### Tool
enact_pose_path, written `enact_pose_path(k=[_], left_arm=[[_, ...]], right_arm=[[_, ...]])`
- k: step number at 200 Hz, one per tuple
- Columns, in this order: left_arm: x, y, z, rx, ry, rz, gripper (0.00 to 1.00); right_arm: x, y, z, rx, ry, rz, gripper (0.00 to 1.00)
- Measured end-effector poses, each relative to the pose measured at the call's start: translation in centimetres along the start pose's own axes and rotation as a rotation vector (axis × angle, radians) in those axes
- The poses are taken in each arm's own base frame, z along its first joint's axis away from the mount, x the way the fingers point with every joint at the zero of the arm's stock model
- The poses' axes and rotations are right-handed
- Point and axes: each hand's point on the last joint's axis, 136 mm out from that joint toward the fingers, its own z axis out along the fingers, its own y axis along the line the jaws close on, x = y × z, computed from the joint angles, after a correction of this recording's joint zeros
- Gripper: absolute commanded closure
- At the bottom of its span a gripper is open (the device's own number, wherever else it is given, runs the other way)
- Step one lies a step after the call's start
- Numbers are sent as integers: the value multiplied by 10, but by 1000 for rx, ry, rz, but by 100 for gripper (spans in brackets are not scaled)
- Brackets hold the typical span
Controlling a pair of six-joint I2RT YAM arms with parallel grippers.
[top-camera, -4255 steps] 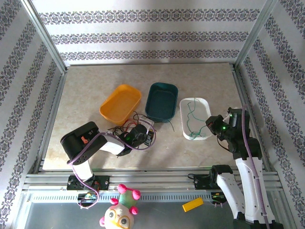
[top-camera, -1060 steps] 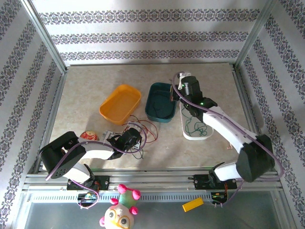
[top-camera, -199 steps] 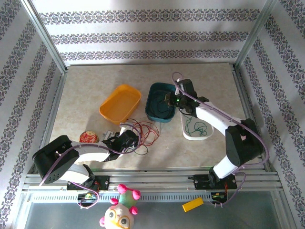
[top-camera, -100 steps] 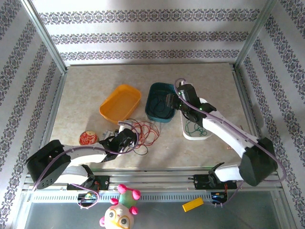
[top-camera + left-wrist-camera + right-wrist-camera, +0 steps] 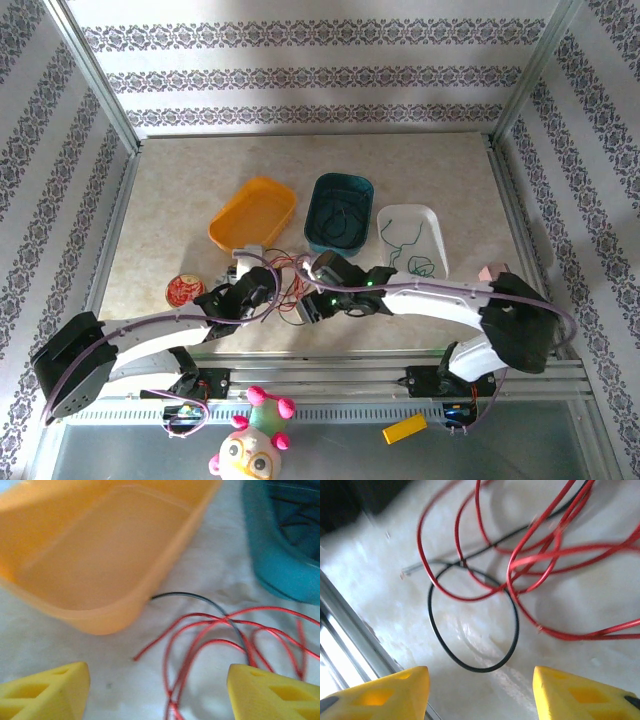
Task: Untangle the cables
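Over cables [image 5: 547, 555], right gripper [image 5: 480, 690] agape, empty.

Right gripper [image 5: 480, 690] has swung from the teal tray [image 5: 326, 246] to the cables [image 5: 540, 555] — jaws now apart.

The cables [image 5: 215, 622] have smooth, shiny plastic skins. The orange tray [image 5: 100, 555] and the blue-green tray [image 5: 280, 565] are smooth plastic with a soft shine. The table [image 5: 600, 680] looks like polished stone.

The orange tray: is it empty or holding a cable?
Empty: the orange tray has a bare floor; the red cables lie beside it on the table.
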Motion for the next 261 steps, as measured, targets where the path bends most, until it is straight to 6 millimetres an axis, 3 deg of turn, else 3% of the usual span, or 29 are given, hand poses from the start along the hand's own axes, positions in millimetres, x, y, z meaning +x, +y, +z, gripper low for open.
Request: enact_pose_path(k=[20, 41, 82, 121, 137, 165, 186, 220, 261], left_arm=[[0, 17, -3, -83, -7, -16, 27], [2, 27, -5, -124, -4, -23, 27], [1, 30, -8, -131, -9, -48, 27], [1, 30, -8, -131, -9, -47, 26], [1, 30, -8, -130, -9, -47, 26], [3, 25, -6, -100, -4, -38, 26], [6, 15, -4, -42, 4, -22, 25], [4, -12, -4, 96, 7, 3, 24], [11, -32, 1, 183, 37, 55, 23]], right_arm=[[13, 1, 21, 35, 70, -20, 45], [11, 1, 35, 92, 102, -38, 45], [-1, -6, 38, 188, 78, -60, 47], [7, -22, 38, 283, 95, -66, 50], [12, -21, 38, 298, 103, -75, 57], [23, -21, 39, 318, 125, -77, 86], [25, -27, 37, 344, 120, -68, 95], [22, -37, 16, 388, 58, -65, 99], [-24, -36, -49, 398, -193, -38, 99]])
